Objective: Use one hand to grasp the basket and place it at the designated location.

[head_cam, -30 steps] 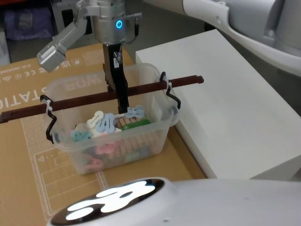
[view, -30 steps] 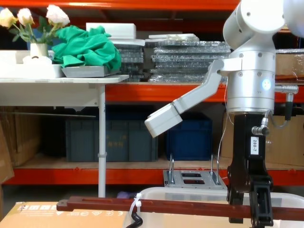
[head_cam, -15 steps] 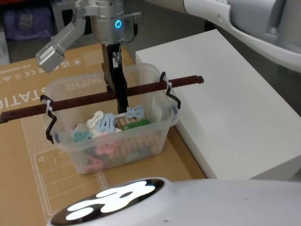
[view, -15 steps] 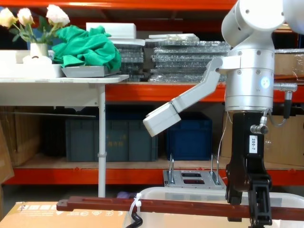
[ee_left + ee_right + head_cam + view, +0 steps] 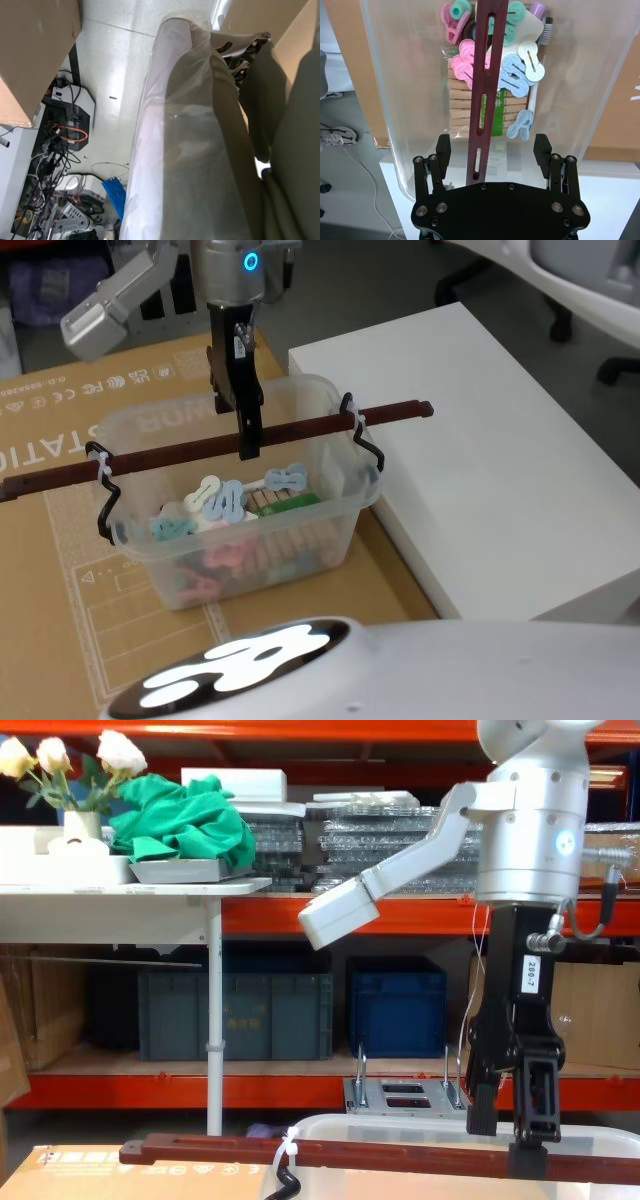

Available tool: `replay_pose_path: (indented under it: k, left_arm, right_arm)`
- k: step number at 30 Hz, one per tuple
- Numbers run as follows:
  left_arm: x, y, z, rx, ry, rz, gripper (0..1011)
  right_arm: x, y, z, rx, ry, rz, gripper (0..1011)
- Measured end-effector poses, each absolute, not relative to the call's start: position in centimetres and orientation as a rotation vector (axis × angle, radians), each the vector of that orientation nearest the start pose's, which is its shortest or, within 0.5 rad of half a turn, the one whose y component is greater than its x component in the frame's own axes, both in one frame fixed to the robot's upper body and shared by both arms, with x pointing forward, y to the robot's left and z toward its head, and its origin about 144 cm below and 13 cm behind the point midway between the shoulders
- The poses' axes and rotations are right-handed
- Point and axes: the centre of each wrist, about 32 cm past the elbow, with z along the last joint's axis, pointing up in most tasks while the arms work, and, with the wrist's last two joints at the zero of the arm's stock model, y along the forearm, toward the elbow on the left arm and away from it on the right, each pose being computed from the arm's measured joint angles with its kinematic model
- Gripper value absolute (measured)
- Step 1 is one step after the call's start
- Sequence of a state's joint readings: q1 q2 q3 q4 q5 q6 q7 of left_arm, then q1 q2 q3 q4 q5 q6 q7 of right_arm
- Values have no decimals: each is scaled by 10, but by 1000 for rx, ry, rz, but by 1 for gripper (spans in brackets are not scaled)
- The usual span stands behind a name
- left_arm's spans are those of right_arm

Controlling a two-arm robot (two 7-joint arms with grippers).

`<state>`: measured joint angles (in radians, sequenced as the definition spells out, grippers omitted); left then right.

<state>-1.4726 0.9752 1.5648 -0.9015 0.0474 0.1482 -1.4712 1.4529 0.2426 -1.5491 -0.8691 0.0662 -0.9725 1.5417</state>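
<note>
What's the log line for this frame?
right gripper: open, straddling handle, not clamped | basket: resting on cardboard box

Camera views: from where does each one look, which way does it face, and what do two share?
Head view: high, facing down at the basket; right gripper and white body shell show.
Chest view: low, facing forward toward shelving; right arm shows.
Right wrist view: looks past open fingers into the basket.
Left wrist view: faces floor and cables.
Shared: head and right wrist views show the handle between the fingers.
</note>
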Motion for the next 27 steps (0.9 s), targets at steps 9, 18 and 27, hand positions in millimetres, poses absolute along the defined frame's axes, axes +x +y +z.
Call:
replay_pose_path:
  k: [9,18,27]
  left_arm:
    - [616,496,1396,1629,165,178,0]
    - [616,496,1396,1629,165,178,0]
    - [616,496,1396,1629,165,178,0]
  right_arm:
    - [658,-106,1404,-1048,-1179,1185,1000]
    - [644,-107,1427,-1100,-1188,1142,1000]
    - [624,-109,1447,-1153,-1191,1087,1000]
